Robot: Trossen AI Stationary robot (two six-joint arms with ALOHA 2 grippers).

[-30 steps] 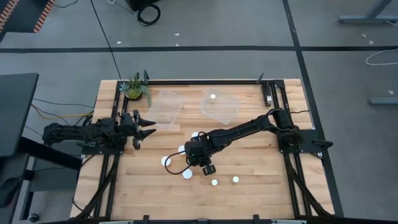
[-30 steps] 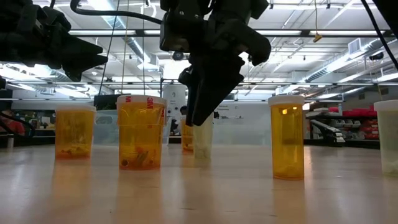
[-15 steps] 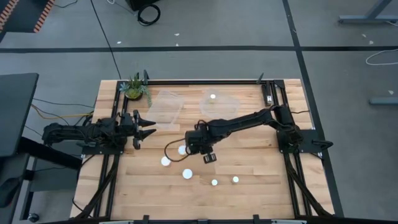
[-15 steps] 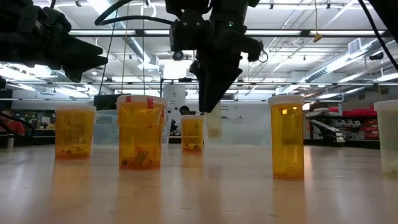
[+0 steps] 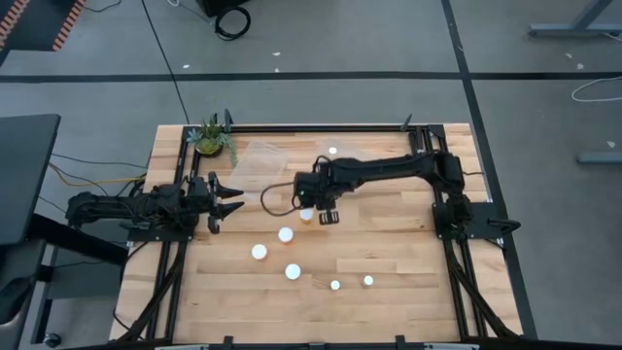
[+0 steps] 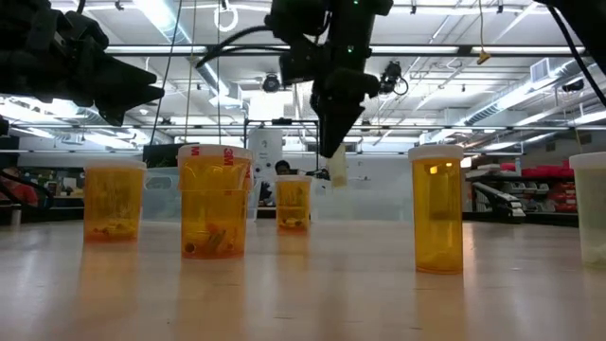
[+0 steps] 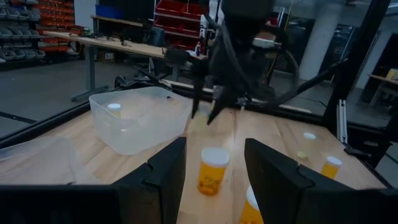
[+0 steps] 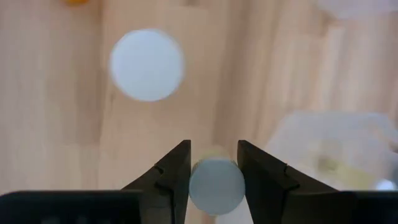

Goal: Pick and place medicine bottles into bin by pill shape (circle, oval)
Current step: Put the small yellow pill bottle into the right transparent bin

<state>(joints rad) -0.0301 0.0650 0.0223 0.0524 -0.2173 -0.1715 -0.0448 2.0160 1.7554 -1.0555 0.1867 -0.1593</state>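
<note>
The wooden table (image 5: 389, 243) carried everything, with two clear plastic bins at its far side. The bin toward the right (image 5: 348, 154) serves as the landmark; it held one white-capped bottle (image 5: 332, 151), and the second bin (image 5: 259, 163) lay just beside it on the plant's side. A small green potted plant (image 5: 209, 136) stood beyond that second bin, at the table's far left corner.

The right gripper (image 5: 324, 210) hung above the table just in front of the landmark bin, its fingers (image 8: 176, 167) clamped around a narrow bottle (image 8: 216, 182) lifted clear of the wood. The left gripper (image 5: 231, 198) waited well to the left of the landmark bin, with its fingers spread apart.

Six more bottles stood on the table in front of that bin: one (image 5: 305, 216) just beside the right gripper, then three (image 5: 286, 234) (image 5: 259, 252) (image 5: 293, 271) farther out, and two smaller-capped ones (image 5: 335, 285) (image 5: 368, 280) nearest the front edge.
</note>
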